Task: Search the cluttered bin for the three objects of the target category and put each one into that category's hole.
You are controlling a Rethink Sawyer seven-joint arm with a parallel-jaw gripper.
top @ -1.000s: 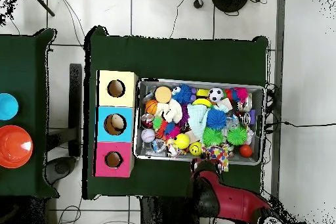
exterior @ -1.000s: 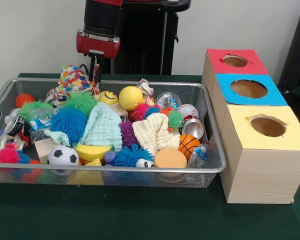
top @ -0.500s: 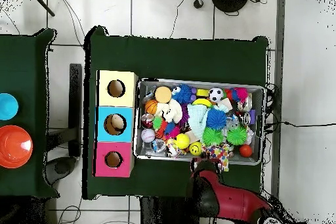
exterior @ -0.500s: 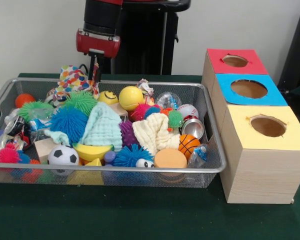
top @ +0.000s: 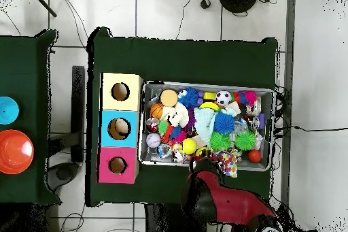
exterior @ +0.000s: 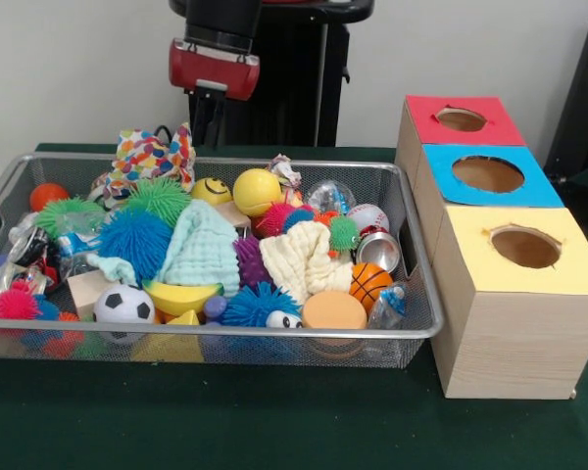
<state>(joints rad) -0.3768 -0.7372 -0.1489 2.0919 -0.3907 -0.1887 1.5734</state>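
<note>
The silver wire-mesh bin (exterior: 412, 328), packed with balls and soft toys, sits at nine o'clock of the three coloured wooden hole boxes (exterior: 514, 323) on the green counter (exterior: 274, 421). Which category is wanted I cannot tell. Beyond the bin's far rim hangs the claw (exterior: 204, 122), at twelve o'clock of the polka-dot cloth (exterior: 147, 157); its fingers are closed.

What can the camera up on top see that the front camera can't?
Only the overhead view shows the orange bowl and blue bowl on a second green table, plus the tiled floor. Only the front view shows the boxes' wooden sides and the smiley face on the yellow ball. Both show the wire bin full of toys, the yellow, blue and red boxes, and the red arm.
</note>
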